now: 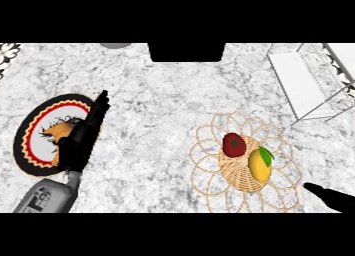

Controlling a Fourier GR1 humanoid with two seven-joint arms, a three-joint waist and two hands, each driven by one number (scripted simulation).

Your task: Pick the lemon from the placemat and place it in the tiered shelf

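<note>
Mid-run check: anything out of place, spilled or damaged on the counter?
Nothing stands out. The lemon lies beside a red fruit on the woven placemat, nothing is spilled, and the tiered shelf shows no damage.

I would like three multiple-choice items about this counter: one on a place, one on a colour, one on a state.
1. Where does the lemon lie? A) in a bowl B) on the woven placemat C) in a drawer
2. What colour is the fruit beside the lemon? A) blue B) white C) red
3. How is the left hand? A) open, fingers straight B) shut on the lemon C) shut on the fruit
Answers: 1 B, it rests on the mat's woven middle; 2 C, it is dark red; 3 A, it holds nothing.
</note>
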